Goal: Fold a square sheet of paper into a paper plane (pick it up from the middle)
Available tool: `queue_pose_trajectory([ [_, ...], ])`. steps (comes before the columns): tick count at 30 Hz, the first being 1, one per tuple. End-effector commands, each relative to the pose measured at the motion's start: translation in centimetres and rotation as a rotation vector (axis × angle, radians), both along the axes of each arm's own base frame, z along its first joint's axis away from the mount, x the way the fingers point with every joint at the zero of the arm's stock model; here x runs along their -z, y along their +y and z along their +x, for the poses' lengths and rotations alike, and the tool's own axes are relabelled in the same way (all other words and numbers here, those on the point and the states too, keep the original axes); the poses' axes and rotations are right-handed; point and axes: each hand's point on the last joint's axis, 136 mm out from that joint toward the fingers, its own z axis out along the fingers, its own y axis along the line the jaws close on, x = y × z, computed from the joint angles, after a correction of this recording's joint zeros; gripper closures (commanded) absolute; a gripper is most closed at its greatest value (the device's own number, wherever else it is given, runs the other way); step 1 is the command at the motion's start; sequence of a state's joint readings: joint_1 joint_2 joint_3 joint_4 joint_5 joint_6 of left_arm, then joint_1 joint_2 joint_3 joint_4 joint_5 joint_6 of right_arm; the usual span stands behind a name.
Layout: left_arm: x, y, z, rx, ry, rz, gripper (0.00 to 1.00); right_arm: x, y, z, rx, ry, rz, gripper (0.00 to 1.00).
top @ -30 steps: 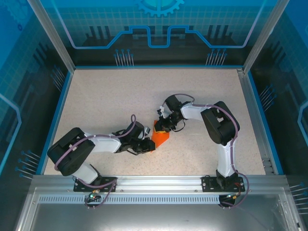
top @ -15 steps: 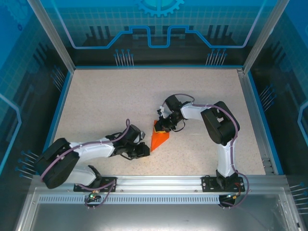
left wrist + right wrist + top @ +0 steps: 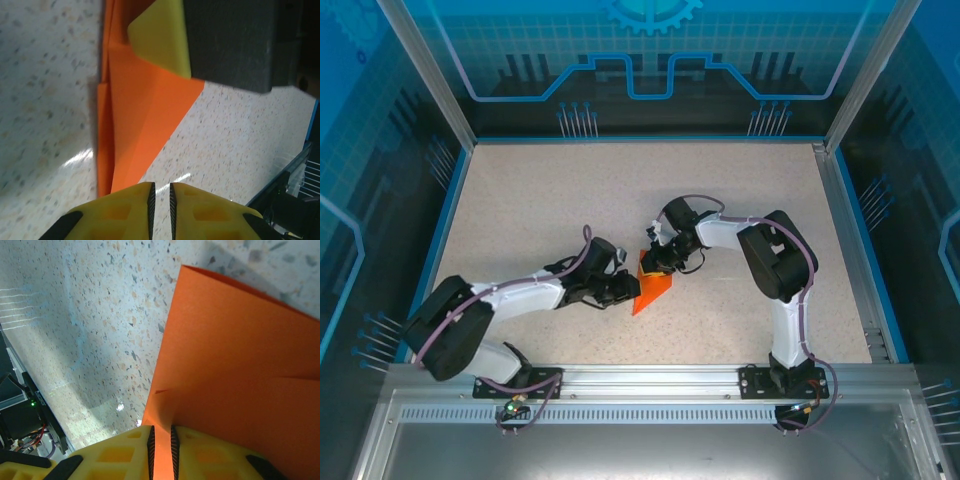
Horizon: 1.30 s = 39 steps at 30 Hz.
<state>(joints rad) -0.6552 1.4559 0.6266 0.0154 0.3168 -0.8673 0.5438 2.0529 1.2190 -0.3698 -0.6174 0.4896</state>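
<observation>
Speckled beige table (image 3: 520, 200) out there, with a blue edging (image 3: 640, 139) running along its far side. Behind the table stands a blue circuit-patterned panel (image 3: 650, 50), and a silver aluminium rail (image 3: 650, 378) lies across the table's near edge.

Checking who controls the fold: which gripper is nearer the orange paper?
Right. The right gripper is slightly open on the orange paper at its far end; the left gripper sits beside its left edge.
</observation>
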Motion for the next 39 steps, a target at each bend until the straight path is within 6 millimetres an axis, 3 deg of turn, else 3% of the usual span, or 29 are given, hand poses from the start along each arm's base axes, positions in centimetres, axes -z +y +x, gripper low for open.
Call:
queue_pose_trajectory([
  [1, -0.8, -1.7, 1.6, 0.006, -0.018, -0.055, 0.83, 6.9, -2.9, -2.8, 0.006, 0.096, -0.214, 0.80],
  [9, 2.8, -1.6, 1.6, 0.010, 0.031, 0.009, 0.85, 6.6, -2.7, -2.6, 0.007, 0.094, -0.206, 0.80],
  [14, 6.4, 0.8, -0.4, -0.010, 0.111, 0.153, 0.88, 5.6, -2.1, -2.2, 0.006, 0.080, -0.176, 0.80],
  [18, 9.2, 3.1, -2.5, -0.035, 0.186, 0.247, 0.95, 3.1, -1.3, -1.0, 0.009, 0.039, -0.124, 0.79],
  [22, 11.0, 4.7, -4.2, -0.065, 0.236, 0.299, 0.99, -1.0, -0.7, 1.2, 0.038, -0.042, -0.044, 0.78],
  [26, 11.6, 5.3, -4.5, -0.076, 0.251, 0.320, 1.00, -4.5, -0.9, 2.7, 0.070, -0.117, 0.013, 0.78],
  [29, 11.6, 5.0, -4.3, -0.080, 0.246, 0.317, 1.00, -5.6, -1.5, 2.8, 0.086, -0.149, 0.025, 0.79],
  [39, 11.3, 4.4, -4.0, -0.068, 0.230, 0.308, 1.00, -3.3, -0.6, -0.8, 0.034, -0.077, 0.045, 0.89],
])
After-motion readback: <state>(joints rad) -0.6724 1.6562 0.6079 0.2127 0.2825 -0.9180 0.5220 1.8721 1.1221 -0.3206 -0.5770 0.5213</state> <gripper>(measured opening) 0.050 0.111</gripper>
